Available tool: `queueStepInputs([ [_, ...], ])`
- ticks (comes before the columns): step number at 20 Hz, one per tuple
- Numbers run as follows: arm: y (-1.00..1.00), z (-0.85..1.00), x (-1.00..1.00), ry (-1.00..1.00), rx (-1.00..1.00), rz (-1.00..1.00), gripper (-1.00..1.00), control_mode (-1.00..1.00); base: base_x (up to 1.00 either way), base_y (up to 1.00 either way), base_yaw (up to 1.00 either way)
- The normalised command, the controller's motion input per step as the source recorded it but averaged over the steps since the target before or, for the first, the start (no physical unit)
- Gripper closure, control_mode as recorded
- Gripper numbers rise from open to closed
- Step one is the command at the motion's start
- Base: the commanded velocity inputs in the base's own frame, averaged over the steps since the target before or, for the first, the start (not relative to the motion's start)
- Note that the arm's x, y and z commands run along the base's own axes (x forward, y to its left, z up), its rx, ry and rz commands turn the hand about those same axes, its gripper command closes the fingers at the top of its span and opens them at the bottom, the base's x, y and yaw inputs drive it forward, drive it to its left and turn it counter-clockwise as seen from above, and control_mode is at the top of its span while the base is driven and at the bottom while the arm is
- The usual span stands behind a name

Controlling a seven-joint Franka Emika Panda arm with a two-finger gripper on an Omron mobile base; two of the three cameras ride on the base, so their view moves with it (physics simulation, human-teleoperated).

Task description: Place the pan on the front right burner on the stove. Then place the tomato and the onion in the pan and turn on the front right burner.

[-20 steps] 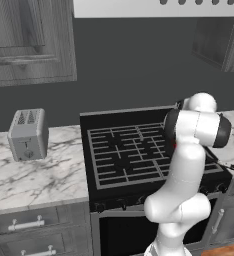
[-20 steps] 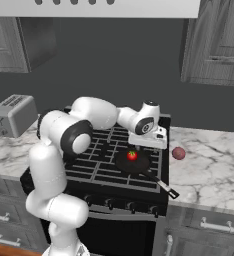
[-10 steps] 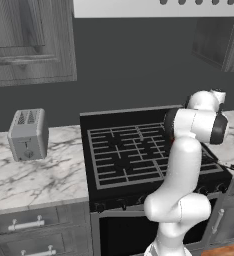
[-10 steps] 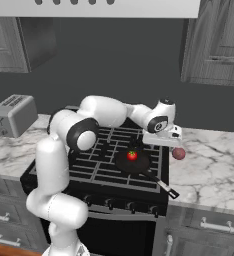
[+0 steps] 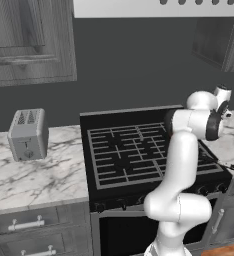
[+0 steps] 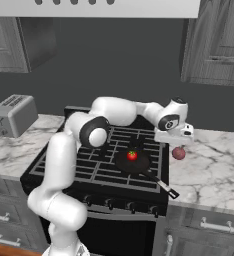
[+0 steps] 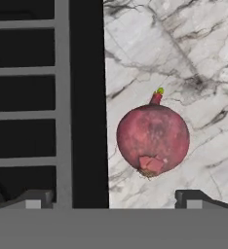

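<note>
**Hand view: open gripper hangs over the onion on the counter**

Hand view shows the gripper (image 7: 113, 198) with its two dark tips spread wide and nothing between them. Just ahead of the tips, slightly toward the right one, the onion (image 7: 153, 138) lies alone on the marble counter (image 7: 184, 53), untouched. Beside the left tip runs the black edge of the stove (image 7: 86, 97) with its grate bars.

From the right base view, the gripper (image 6: 175, 141) hangs just above the onion (image 6: 178, 153), past the stove's right edge. Left of the hand, on the front right burner (image 6: 139, 172), sits the pan (image 6: 133, 162), the tomato (image 6: 132, 156) resting inside it and its handle pointing toward the counter's front.
</note>
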Motion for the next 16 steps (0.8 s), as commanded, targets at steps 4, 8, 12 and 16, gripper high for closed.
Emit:
queueStepInputs([
  [4, -0.35, 0.00, 0.29, -0.05, 0.00, 0.00, -1.00, -1.00, 0.00, 0.00, 0.00],
  [8, -0.21, 0.00, 0.21, -0.06, 0.00, 0.00, -1.00, -1.00, 0.00, 0.00, 0.00],
  [12, -0.14, 0.00, 0.31, -0.05, 0.00, 0.00, -1.00, -1.00, 0.00, 0.00, 0.00],
  [16, -0.03, 0.00, 0.07, 0.00, 0.00, 0.00, -1.00, -1.00, 0.00, 0.00, 0.00],
])
